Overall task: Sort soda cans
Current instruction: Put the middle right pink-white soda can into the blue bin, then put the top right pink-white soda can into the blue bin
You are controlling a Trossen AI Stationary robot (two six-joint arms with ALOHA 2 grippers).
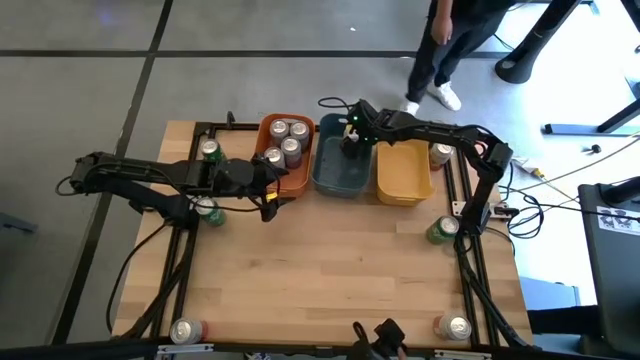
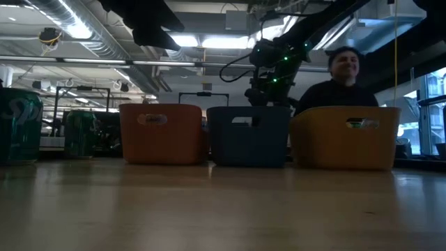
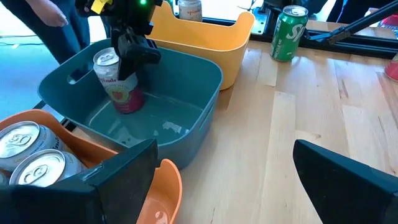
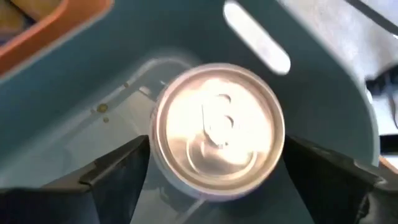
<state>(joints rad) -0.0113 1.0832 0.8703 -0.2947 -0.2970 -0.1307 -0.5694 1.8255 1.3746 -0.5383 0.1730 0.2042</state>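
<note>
Right gripper (image 4: 208, 171) is straddling an upright soda can (image 4: 217, 130) in the grey-blue bin (image 3: 186, 93), jaws apart; left gripper's (image 3: 227, 180) jaws are apart too.

Little legible. Green can (image 3: 289, 32) on wood table (image 3: 323, 118): white swirl logo, letters not readable. Big green can (image 2: 19, 125) at low view's edge: pale curled lettering, partly cut off, unreadable. Can (image 3: 119, 81) in blue bin (image 3: 205, 93): red fruit picture, small print blurred. No numbers, no signs readable elsewhere
</note>
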